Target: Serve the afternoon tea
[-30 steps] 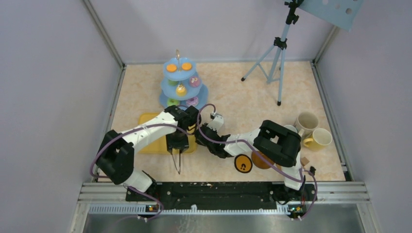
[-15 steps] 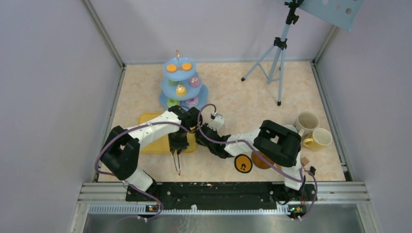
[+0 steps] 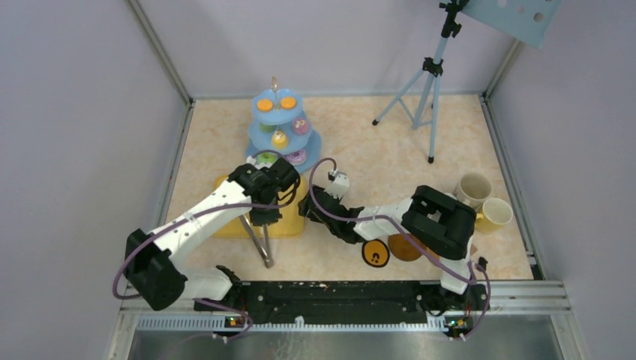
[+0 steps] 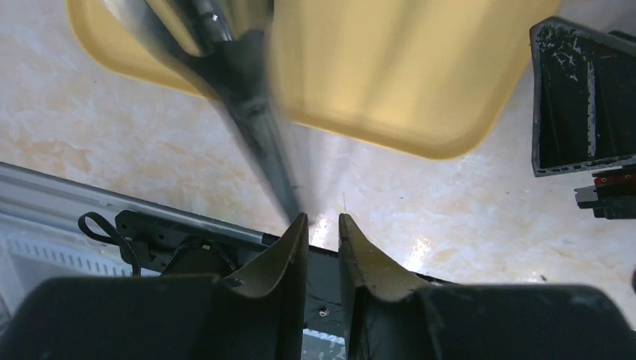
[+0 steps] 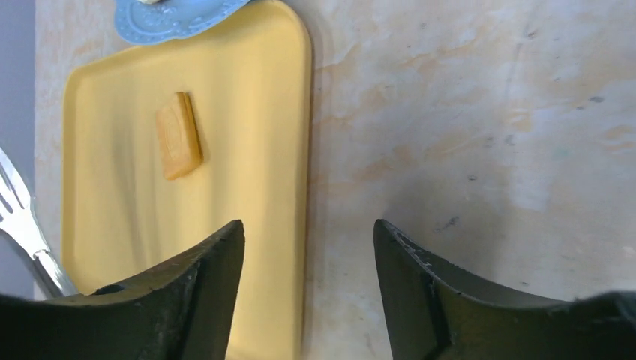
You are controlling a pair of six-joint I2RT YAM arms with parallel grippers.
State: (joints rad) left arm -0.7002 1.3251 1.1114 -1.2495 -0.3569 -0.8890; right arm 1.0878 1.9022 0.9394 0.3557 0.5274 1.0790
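Left wrist view: left tool [image 4: 322, 219] pinches the tongs [image 4: 251, 120] above the yellow tray [image 4: 390, 82]. Right tool [image 5: 309, 225] gapes wide.

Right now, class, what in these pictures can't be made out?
- Left wrist view: the tongs are blurred; whether the left gripper grips them is unclear.
- Top view: the right arm covers part of the brown coaster.
- Top view: the left arm hides the biscuit on the yellow tray.

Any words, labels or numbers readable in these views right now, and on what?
None readable.
The orange coaster bears dark marks, too small to tell as text.
The biscuit on the yellow tray shows a faint raised pattern, no legible letters.
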